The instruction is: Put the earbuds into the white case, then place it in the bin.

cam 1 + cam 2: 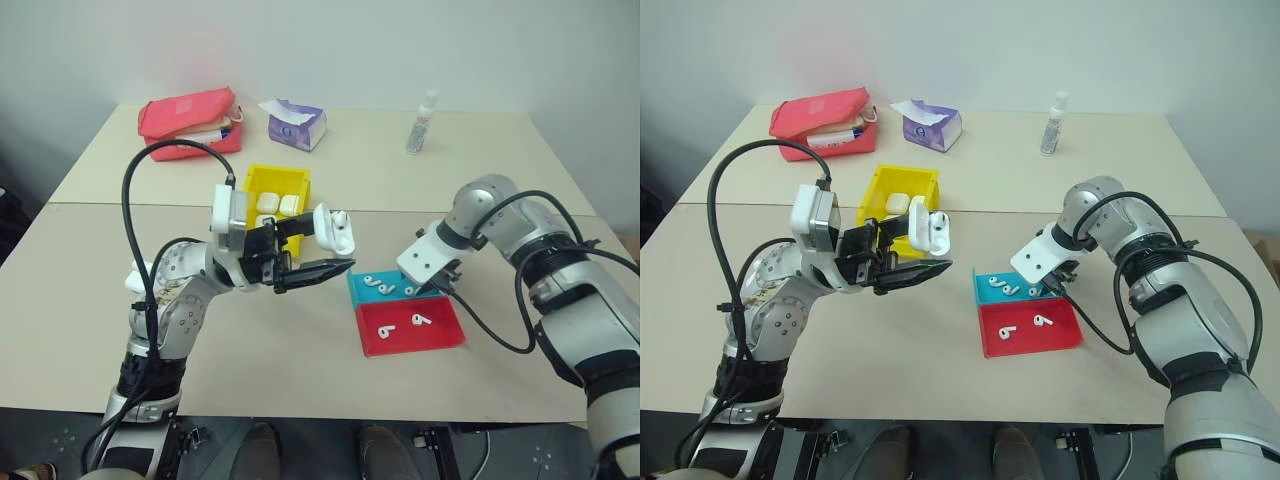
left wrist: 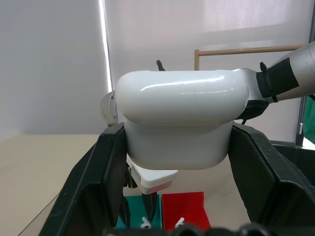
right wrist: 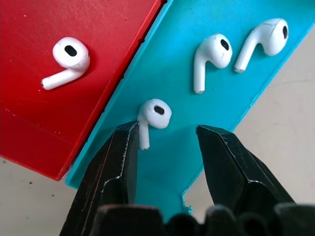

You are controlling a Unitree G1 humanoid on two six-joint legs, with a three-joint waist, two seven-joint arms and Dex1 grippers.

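Note:
My left gripper (image 1: 322, 252) is shut on the white case (image 1: 336, 229) and holds it above the table, lid hinged open, in front of the yellow bin (image 1: 275, 178). In the left wrist view the case (image 2: 179, 123) sits between both fingers. My right gripper (image 3: 165, 147) points down into the teal tray (image 3: 226, 113), open, with one earbud (image 3: 153, 115) lying between its fingers, close to one of them. Two more earbuds (image 3: 212, 55) lie further along the teal tray. The red tray (image 1: 440, 338) beside it holds two earbuds (image 1: 386, 329).
The bin holds other white cases (image 1: 267, 203). At the back of the table are a red pouch (image 1: 190, 122), a purple tissue pack (image 1: 295, 125) and a small clear bottle (image 1: 422, 122). Cables hang off both arms.

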